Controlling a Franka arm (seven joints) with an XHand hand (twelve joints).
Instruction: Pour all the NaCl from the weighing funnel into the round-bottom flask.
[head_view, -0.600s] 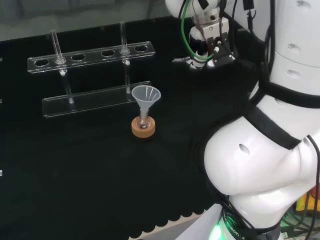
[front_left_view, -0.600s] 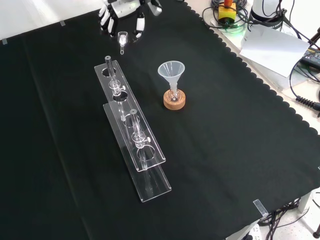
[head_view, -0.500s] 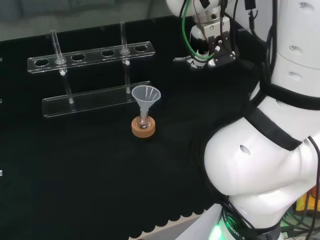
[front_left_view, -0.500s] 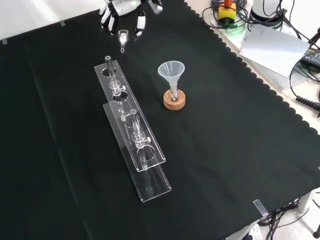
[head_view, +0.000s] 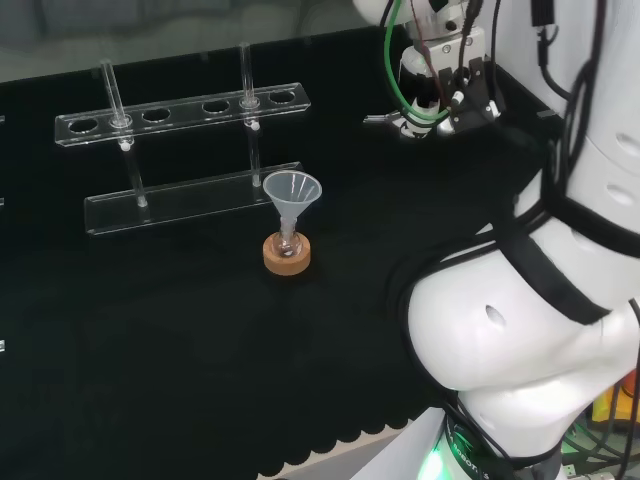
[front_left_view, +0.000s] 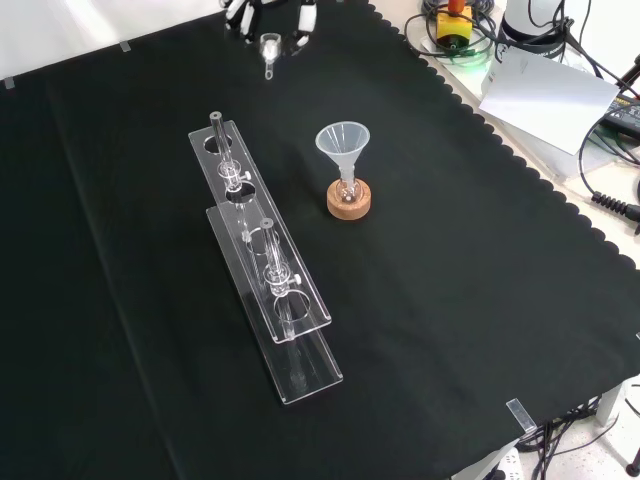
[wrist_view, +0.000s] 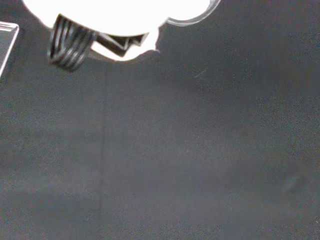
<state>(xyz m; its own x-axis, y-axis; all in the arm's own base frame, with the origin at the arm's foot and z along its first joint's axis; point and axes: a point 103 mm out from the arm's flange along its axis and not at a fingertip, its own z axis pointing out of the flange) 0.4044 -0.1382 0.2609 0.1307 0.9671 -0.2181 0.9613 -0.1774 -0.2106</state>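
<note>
1. Progress is at the carrying stage: the hand (front_left_view: 272, 14) has the weighing funnel (front_left_view: 268, 46) lifted clear of the black cloth at the top edge of the front view, and I judge that no pouring has begun.

2. Fingers curl down on either side of the small clear funnel, pinching it between them, with its narrow stem pointing out sideways. In the head view the hand (head_view: 440, 95) sits to the left of the big white arm links, with the stem poking out to the left.

3. Whether any salt sits in the weighing funnel is too small to tell.

4. Destination stands well apart from the hand: a round-bottom flask (front_left_view: 348, 190) rests upright on its cork ring (front_left_view: 349, 203) near the middle of the bench (front_left_view: 470, 300), with a clear plastic funnel (front_left_view: 343, 141) seated in its neck. In the head view the same flask (head_view: 287, 243) stands in front of the test-tube rack (head_view: 180, 150).

5. Left to do, as I judge it: bring the weighing funnel over the wide mouth of the plastic funnel, tip it until the salt runs out, and empty it fully.
</note>
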